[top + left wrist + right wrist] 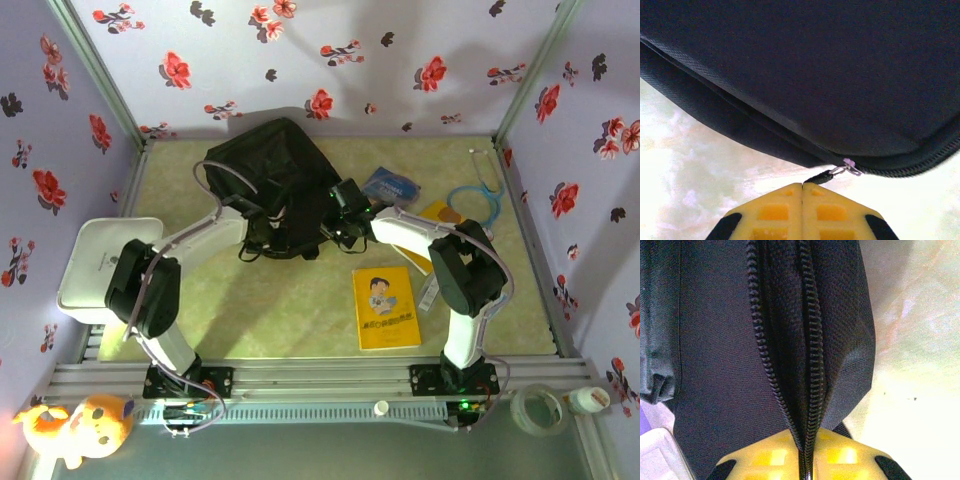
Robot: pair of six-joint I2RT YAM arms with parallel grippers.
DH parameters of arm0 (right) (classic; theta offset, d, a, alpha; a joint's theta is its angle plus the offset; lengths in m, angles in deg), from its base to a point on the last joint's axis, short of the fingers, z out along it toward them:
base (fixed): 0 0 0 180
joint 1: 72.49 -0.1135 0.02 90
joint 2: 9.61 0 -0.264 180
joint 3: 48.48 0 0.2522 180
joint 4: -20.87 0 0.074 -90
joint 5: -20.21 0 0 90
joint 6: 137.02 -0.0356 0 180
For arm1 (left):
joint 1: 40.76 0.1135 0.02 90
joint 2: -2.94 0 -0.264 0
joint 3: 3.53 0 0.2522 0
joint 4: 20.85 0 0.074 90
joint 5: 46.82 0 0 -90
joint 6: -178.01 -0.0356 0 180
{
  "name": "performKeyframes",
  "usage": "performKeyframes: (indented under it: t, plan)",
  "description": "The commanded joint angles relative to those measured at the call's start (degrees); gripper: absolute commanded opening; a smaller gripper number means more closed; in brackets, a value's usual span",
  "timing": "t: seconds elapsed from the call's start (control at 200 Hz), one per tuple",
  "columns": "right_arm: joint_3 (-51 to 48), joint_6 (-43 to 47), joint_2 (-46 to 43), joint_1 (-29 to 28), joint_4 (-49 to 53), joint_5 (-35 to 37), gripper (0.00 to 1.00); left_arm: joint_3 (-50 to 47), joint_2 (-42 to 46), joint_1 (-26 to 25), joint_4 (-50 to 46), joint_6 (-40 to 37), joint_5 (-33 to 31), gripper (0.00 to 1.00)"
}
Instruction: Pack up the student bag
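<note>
Bag [265, 165] at 12 o'clock on the table [300, 310]. Left claw [802, 186] pinches the zip pull [822, 176]; right claw [807, 440] clamps the bag at its parted zip. Unzipping, I reckon; next I draw the pull along.

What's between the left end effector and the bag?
The zip pull, pinched in the left end effector and hooked to the student bag; left wrist view.
</note>
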Motion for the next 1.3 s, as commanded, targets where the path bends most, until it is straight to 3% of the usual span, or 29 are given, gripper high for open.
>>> performKeyframes:
  t: [0.0, 0.63, 0.925, 1.07, 1.2, 1.295]
  plan:
    - [0.50, 1.66, -1.80, 0.80, 2.87, 5.33, 0.11, 1.46, -2.40, 0.86, -3.32, 0.16, -5.53, 0.00]
    - [1.82, 3.79, -0.22, 0.66, 1.87, 3.76, 0.11, 2.21, -4.68, 14.22, 3.20, -2.72, -8.39, 0.00]
    - [5.98, 3.81, 5.38, -1.09, -6.24, -7.14, 0.12, 6.04, -5.79, 19.95, 0.74, -3.70, -9.57, 0.00]
    - [9.28, 4.10, 7.30, -2.44, -6.50, -9.66, 0.19, 10.26, -6.86, 20.68, -2.67, -4.96, -13.62, 0.00]
    - [7.40, 7.23, 2.69, -1.47, -3.81, -5.88, 0.47, 11.38, -5.21, 21.47, -4.52, -4.96, -15.86, 0.23]
    - [5.50, 12.13, -2.95, -0.11, 0.84, -0.38, 0.62, 11.46, -1.94, 21.57, -5.19, -4.15, -15.11, 0.44]
